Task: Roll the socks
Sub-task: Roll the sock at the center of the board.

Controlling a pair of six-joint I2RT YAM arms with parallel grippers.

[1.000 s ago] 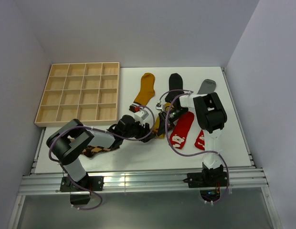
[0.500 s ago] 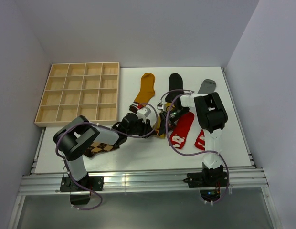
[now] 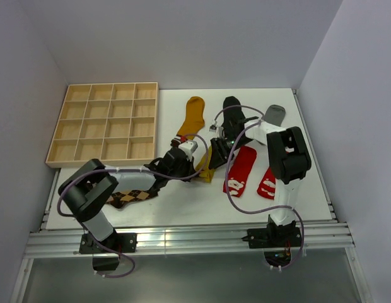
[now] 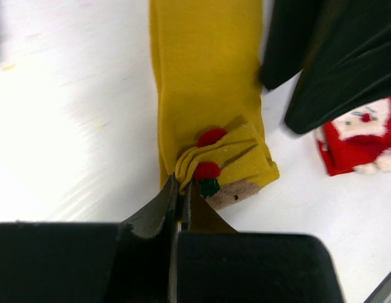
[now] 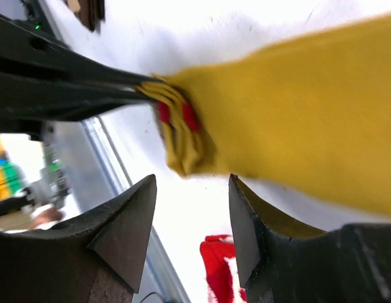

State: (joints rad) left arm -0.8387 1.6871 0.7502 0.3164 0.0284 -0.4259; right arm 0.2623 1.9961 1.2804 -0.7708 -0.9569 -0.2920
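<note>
Mustard-yellow, the sock (image 4: 208, 95) lay on the white table (image 3: 183, 205) between the arms, one end gathered into folds. The left gripper (image 4: 180, 184) was pinched tight on that gathered end, apparently to anchor the start of a roll. The right gripper (image 5: 190, 182) hovered just beside it, jaws apart and holding nothing, likely leaving the fabric room.

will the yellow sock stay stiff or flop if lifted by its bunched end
Probably flops: the yellow sock is soft fabric, crumpled into folds where the left end effector pinches it. Likely light, lying thin and flat; the rest would dangle.
</note>
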